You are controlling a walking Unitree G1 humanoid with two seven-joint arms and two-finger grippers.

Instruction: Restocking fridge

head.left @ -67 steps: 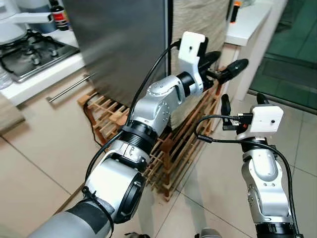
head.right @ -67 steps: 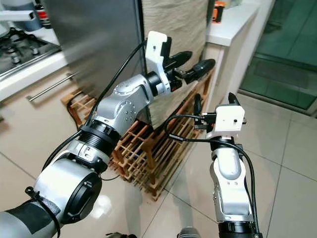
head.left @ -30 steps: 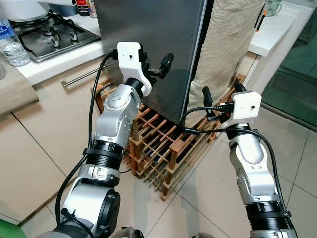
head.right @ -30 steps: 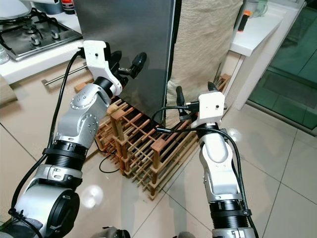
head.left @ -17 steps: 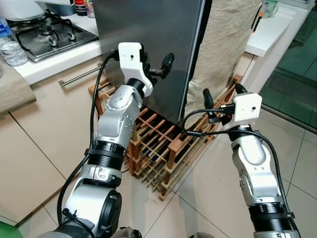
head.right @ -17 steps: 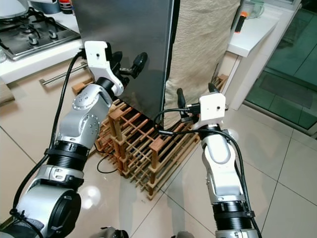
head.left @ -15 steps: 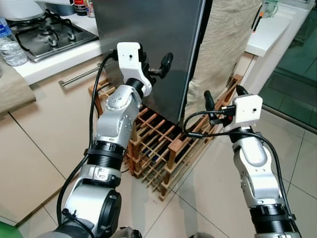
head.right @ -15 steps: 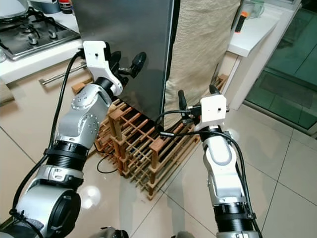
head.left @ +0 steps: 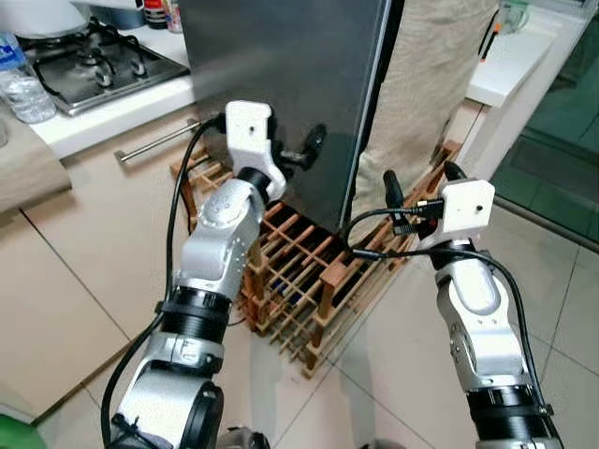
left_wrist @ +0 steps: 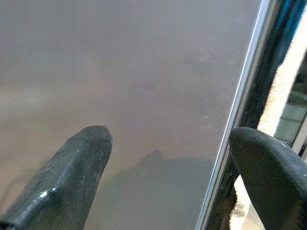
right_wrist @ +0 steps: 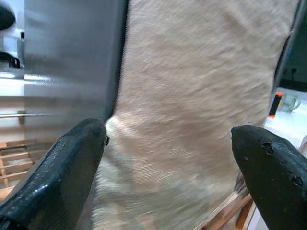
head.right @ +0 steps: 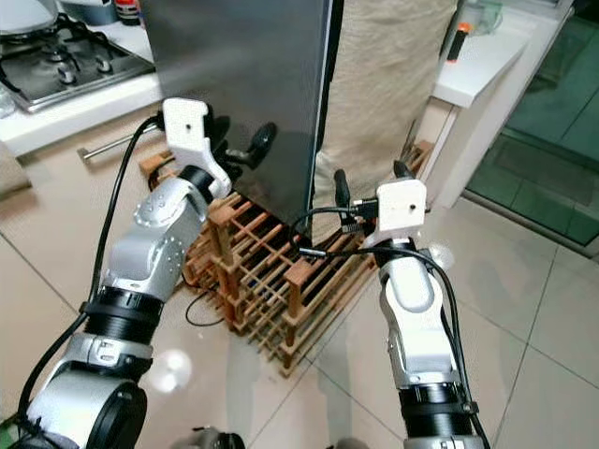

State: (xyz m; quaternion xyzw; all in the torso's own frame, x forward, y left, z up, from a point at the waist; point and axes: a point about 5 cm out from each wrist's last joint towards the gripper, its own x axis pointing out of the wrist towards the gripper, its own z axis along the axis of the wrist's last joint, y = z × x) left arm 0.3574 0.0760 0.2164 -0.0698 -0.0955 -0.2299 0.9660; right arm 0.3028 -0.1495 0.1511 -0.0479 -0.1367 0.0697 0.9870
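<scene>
Fridge [head.left: 290, 84] is standing straight ahead, a big grey steel box between the bench [head.left: 103, 117] with the stove on the left and a beige cloth [head.left: 421, 84] hanging down on its right. Its door edge is running down as a bright metal strip with a dark gap beside it, and you can see that strip close up in the left wrist view [left_wrist: 235, 120].

Left gripper [head.left: 304, 154] is hovering right at the steel face, low down and near that edge, and its fingers [left_wrist: 72, 177] are spreading wide with nothing between them. Can't tell if a tip is actually touching the steel or just sitting very close to it.

Right gripper [head.left: 416, 192] is hanging out to the right, lower, in front of the cloth, pointing up and forward. Its fingers [right_wrist: 62, 167] are also standing wide apart and holding nothing; the wrist view is looking between them at the cloth and the fridge side.

Down on the tiled floor [head.left: 393, 365], a wooden rack [head.left: 318, 281] is standing upright beneath the fridge, under both arms. A stove [head.left: 94, 61] is sitting on the bench at far left, with a water bottle [head.left: 19, 84] beside it and a long handle [head.left: 159, 140] on the cabinet front below. Over on the right a white counter [head.left: 510, 61] is carrying a small orange-and-black thing [head.right: 454, 37] that's too small to make out.
</scene>
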